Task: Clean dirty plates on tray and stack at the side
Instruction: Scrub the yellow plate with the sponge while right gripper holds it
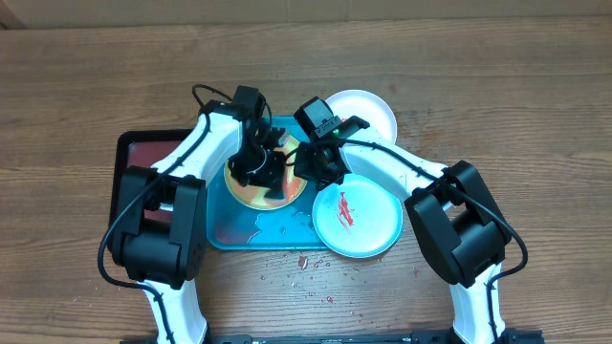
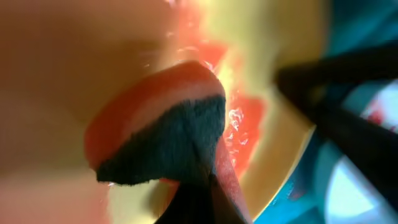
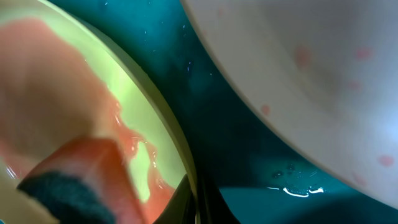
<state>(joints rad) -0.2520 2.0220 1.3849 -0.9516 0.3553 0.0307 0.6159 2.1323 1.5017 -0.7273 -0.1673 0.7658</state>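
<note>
- The yellow-green plate (image 1: 251,196) is seen lying flat on the turquoise tray (image 1: 234,231), at the middle of the wooden desk (image 1: 478,76). Its face is coated with a wet orange-red smear.
- A sponge (image 2: 158,137), orange with a dark scouring layer, is clamped in the closed left gripper (image 1: 260,170) and pressed onto the smeared face of that plate.
- The right gripper (image 1: 304,164) is closed down at the same plate's right rim. In the right wrist view the rim is seen running in between the dark fingers, so the plate appears to be pinched there.
- The pale aqua plate (image 1: 368,225) is set at the tray's right corner on the robot's side, overlapping the tray's rim and partly carried by the desk. Red sauce marks are shown at its middle.
- The white plate (image 1: 368,110) is placed beyond the tray's far right corner, partly hidden by the right arm. Whether it touches the tray's rim cannot be told.
- A smaller dark red tray (image 1: 143,153) with a black rim is seen just beside the turquoise tray's left side, partly covered by the left arm.
- Red spatters (image 1: 304,261) are scattered on the desk just in front of the turquoise tray. A glint of liquid is caught on that tray's floor in the right wrist view.
</note>
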